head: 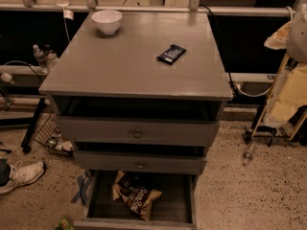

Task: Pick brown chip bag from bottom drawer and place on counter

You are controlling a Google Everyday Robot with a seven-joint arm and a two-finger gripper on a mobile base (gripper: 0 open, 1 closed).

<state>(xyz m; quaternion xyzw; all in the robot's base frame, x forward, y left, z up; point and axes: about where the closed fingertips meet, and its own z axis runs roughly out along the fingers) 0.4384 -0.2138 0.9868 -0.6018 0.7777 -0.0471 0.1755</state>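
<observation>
In the camera view, the bottom drawer (184, 202) stood pulled open at the lower middle of the frame. The brown chip bag (137, 196) lay on the drawer's floor, left of centre, crumpled and tilted, with its white lettering facing up. Above it, the middle drawer (168, 163) and the top drawer (168, 132) were each slightly ajar, and each had a round knob.

The counter (124, 61) filled the upper middle of the frame. A white bowl (107, 21) sat near its upper left corner, and a small black wrapper (171, 54) lay flat right of centre, well apart from the bowl.

A white shoe (21, 175) rested on the speckled floor at the lower left. My partly yellow arm showed at the right edge, with a clear bottle (248, 152) lying on the floor below it.

The gripper was at the right edge of the frame, and I could not tell whether it was open or closed.
</observation>
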